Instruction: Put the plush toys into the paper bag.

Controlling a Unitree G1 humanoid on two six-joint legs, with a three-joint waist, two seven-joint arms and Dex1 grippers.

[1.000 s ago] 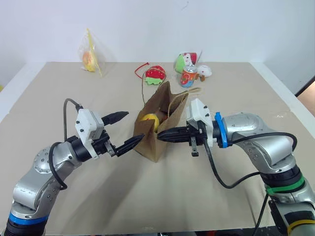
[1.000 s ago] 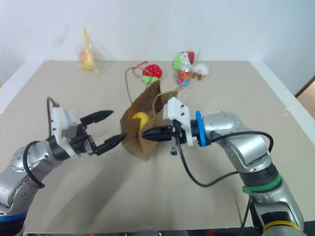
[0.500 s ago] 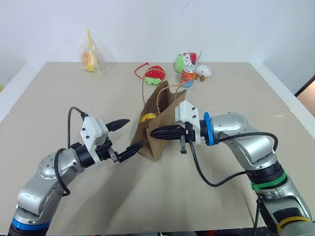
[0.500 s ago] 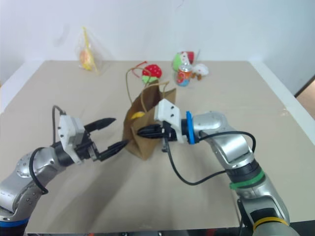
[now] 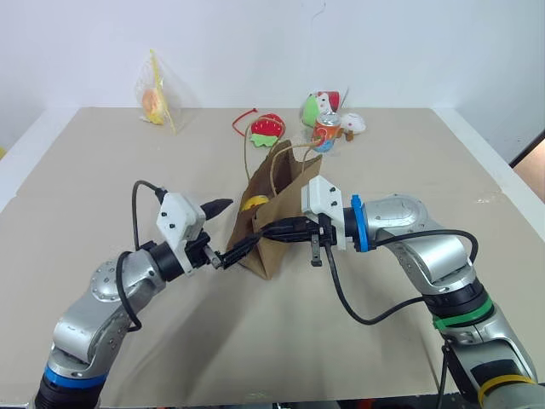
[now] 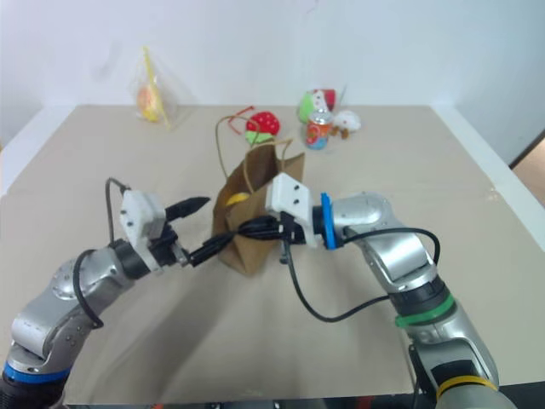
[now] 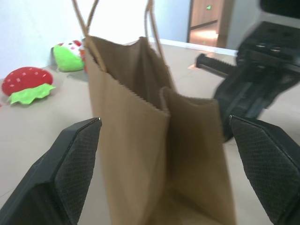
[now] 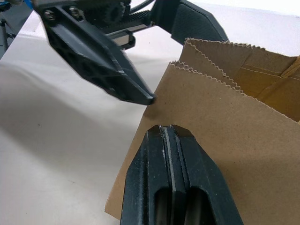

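Note:
The brown paper bag (image 5: 285,192) stands upright mid-table, mouth open, cord handles up. A yellow plush toy (image 5: 254,203) shows inside its mouth. My left gripper (image 5: 232,227) is open, and the bag's narrow near end sits between its fingers, as the left wrist view shows: bag (image 7: 154,140), fingers (image 7: 75,164). One left fingertip (image 8: 140,96) touches the bag's edge (image 8: 225,122). My right gripper (image 5: 267,230) is shut with nothing between its fingers, tips pressed against the bag's side; its fingers (image 8: 171,154) lie flat on the paper.
At the far side lie a red strawberry toy (image 5: 267,128), a drink can (image 5: 326,134), a green-and-white toy (image 5: 317,106) and a small white toy (image 5: 352,123). A clear plastic bag with orange contents (image 5: 157,102) sits far left. Open table lies in front of the bag.
My left gripper has moved in toward the bag, so its open fingers now straddle the near end. The right gripper slid left against the bag earlier, then held still.

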